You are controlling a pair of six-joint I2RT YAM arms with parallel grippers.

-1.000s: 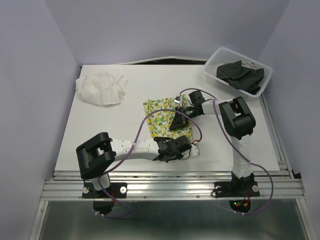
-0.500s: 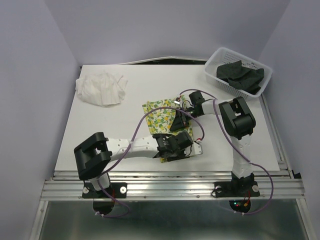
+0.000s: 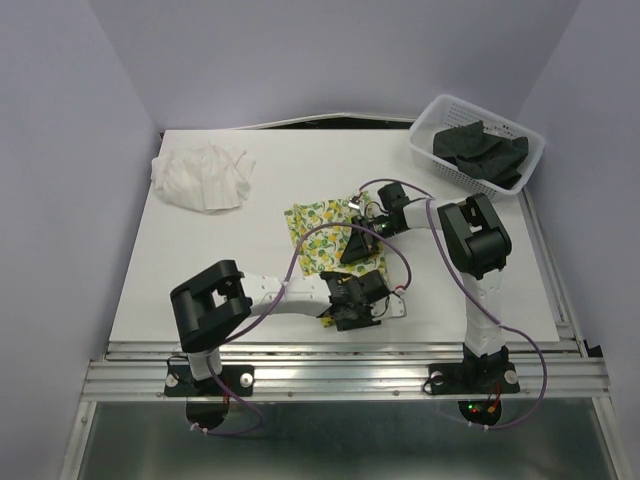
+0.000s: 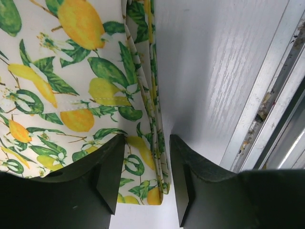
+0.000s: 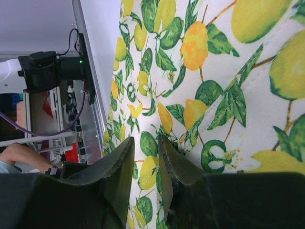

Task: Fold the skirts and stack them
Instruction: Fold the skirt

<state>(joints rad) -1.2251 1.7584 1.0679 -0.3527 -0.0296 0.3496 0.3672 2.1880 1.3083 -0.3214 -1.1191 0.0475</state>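
The lemon-print skirt (image 3: 318, 232) lies folded on the table's middle. My left gripper (image 3: 358, 300) sits at its near edge; in the left wrist view the left gripper (image 4: 147, 139) is open, and the layered hem of the lemon-print skirt (image 4: 71, 90) runs between its jaws. My right gripper (image 3: 358, 243) rests low over the cloth's right part; the right gripper (image 5: 145, 140) has its jaws narrowly parted above the lemon-print skirt (image 5: 209, 71). The white skirt (image 3: 205, 177) is crumpled at the far left. The black skirt (image 3: 480, 152) lies in the basket.
The white mesh basket (image 3: 428, 128) stands at the far right corner. A metal rail (image 4: 267, 95) runs along the table's near edge, close to the left gripper. Purple cables (image 3: 290, 250) loop over the skirt from both arms.
The left arm has swung its gripper right and slightly nearer, along the skirt's near edge. The skirt's near right part has drawn in. The right gripper has barely moved.
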